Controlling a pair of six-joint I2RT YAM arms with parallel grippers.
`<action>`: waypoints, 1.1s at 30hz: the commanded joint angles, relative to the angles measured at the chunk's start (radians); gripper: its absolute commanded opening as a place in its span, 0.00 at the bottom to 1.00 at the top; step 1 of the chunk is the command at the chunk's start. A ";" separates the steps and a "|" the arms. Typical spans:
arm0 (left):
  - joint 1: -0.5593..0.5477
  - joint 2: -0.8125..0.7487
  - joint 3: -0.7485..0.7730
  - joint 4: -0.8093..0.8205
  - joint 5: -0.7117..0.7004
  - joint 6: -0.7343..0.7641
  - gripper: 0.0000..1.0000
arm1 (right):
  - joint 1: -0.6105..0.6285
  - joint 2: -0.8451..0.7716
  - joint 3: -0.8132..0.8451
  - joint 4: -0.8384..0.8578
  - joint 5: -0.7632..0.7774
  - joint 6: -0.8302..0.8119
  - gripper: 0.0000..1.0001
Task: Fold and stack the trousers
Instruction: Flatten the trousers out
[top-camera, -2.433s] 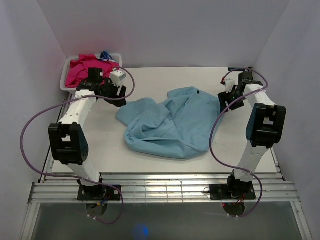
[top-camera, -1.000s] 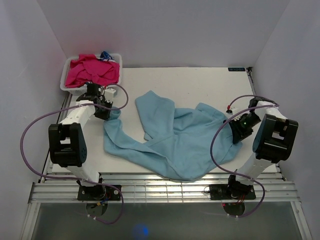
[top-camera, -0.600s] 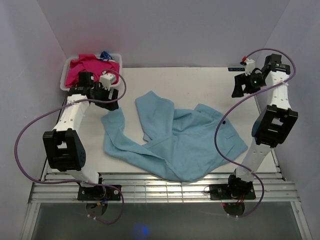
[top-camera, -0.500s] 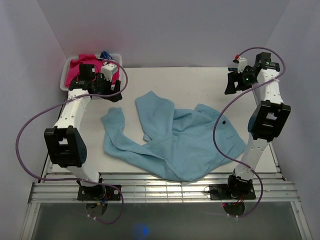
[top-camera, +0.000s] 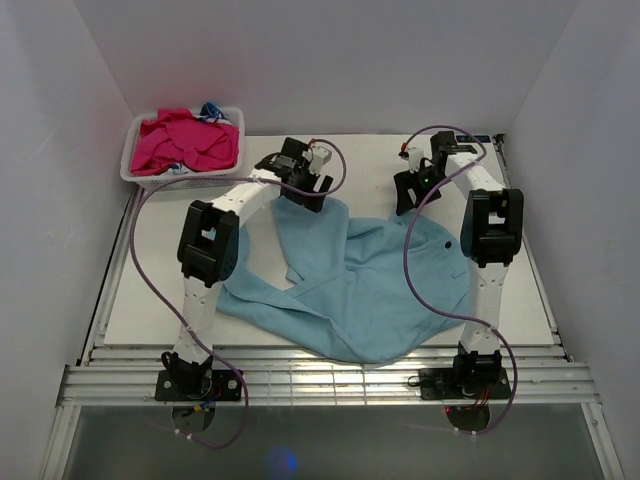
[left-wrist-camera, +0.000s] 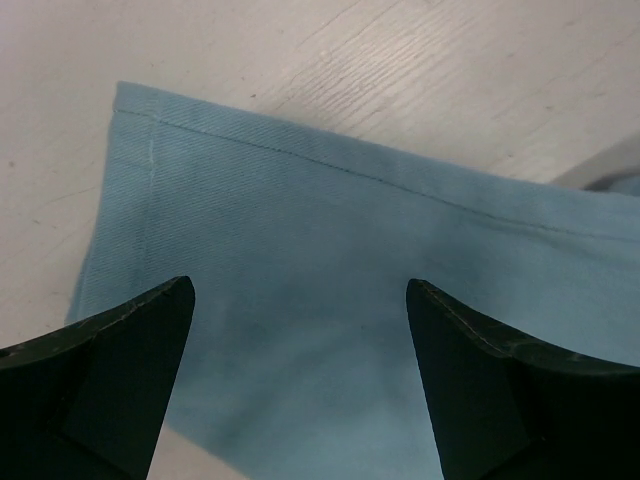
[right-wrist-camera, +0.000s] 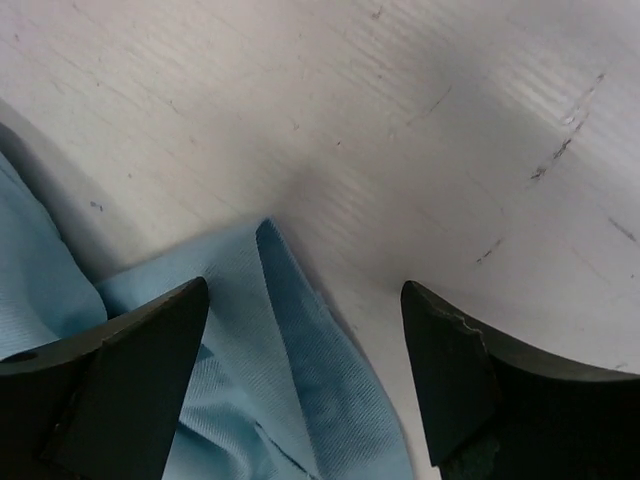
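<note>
The light blue trousers (top-camera: 350, 285) lie crumpled and spread across the middle of the white table. My left gripper (top-camera: 303, 188) is open and low over the far end of one trouser leg. In the left wrist view the hemmed leg end (left-wrist-camera: 330, 220) lies flat between the open fingers (left-wrist-camera: 110, 370) of that gripper (left-wrist-camera: 300, 340). My right gripper (top-camera: 412, 192) is open over the trousers' far right corner. In the right wrist view a folded corner of the cloth (right-wrist-camera: 240, 400) lies between the spread jaws of that gripper (right-wrist-camera: 305, 345). Neither gripper holds anything.
A white basket (top-camera: 130, 165) with magenta garments (top-camera: 190, 140) stands at the far left corner. Bare table (top-camera: 370, 160) shows beyond the trousers and to their right. Purple cables loop from both arms over the table. White walls close in on three sides.
Both arms have swung inward from the back outer corners to the trousers' far edge, the left over a leg end, the right over the far right corner. The trousers have barely shifted.
</note>
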 joint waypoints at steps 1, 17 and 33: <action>0.011 0.044 0.061 0.018 -0.300 -0.052 0.98 | -0.001 0.058 0.038 0.033 0.038 0.029 0.79; 0.134 -0.150 -0.288 0.060 -0.199 0.012 0.00 | -0.283 -0.350 -0.201 0.152 -0.005 0.035 0.08; 0.223 -0.589 -0.718 0.070 -0.006 0.088 0.00 | -0.106 -0.165 -0.054 -0.033 -0.157 0.050 0.71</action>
